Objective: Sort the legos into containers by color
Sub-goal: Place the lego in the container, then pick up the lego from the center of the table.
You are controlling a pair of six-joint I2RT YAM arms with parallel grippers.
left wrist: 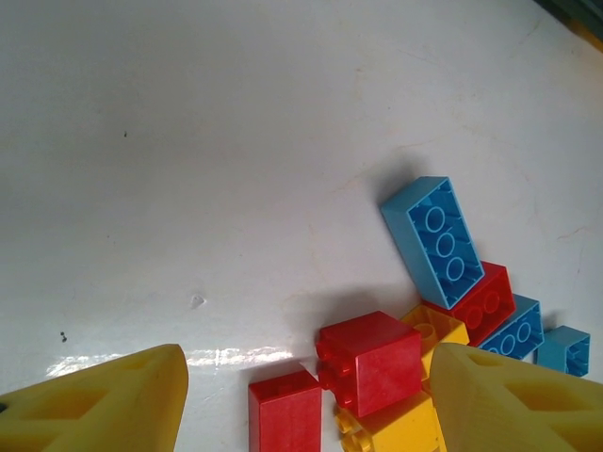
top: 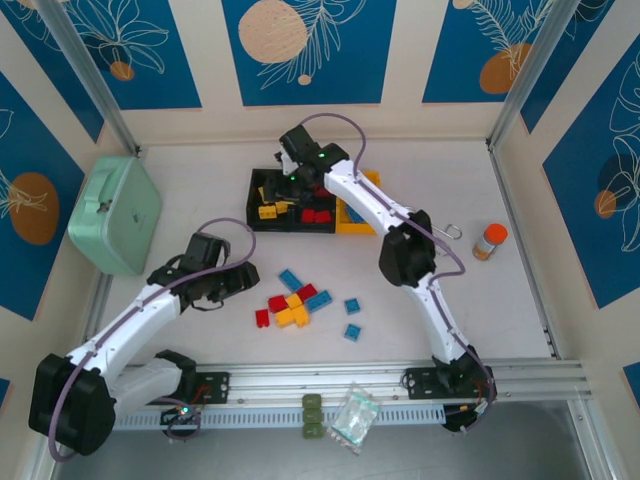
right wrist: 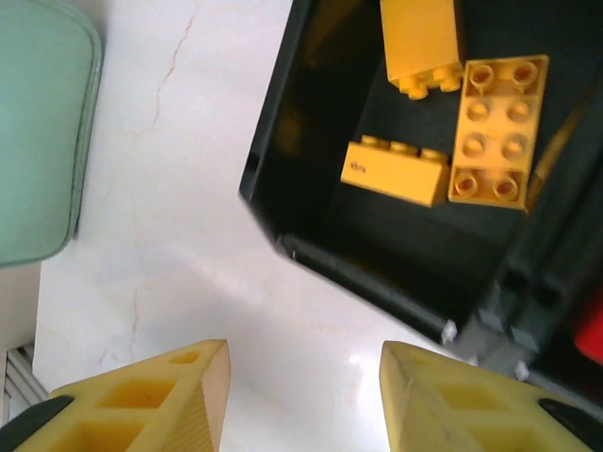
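Legos point(top: 295, 305) lie scattered in red, yellow and blue on your white, faintly veined table point(top: 470, 180); others sit sorted in the containers point(top: 254, 200) farther back. Your left gripper point(left wrist: 308, 377) hangs spread and empty over the pile, and your right gripper point(right wrist: 303, 377) gapes empty at the containers' corner. Cream walls point(top: 205, 60) carry blue leaf-print panels point(top: 310, 50).
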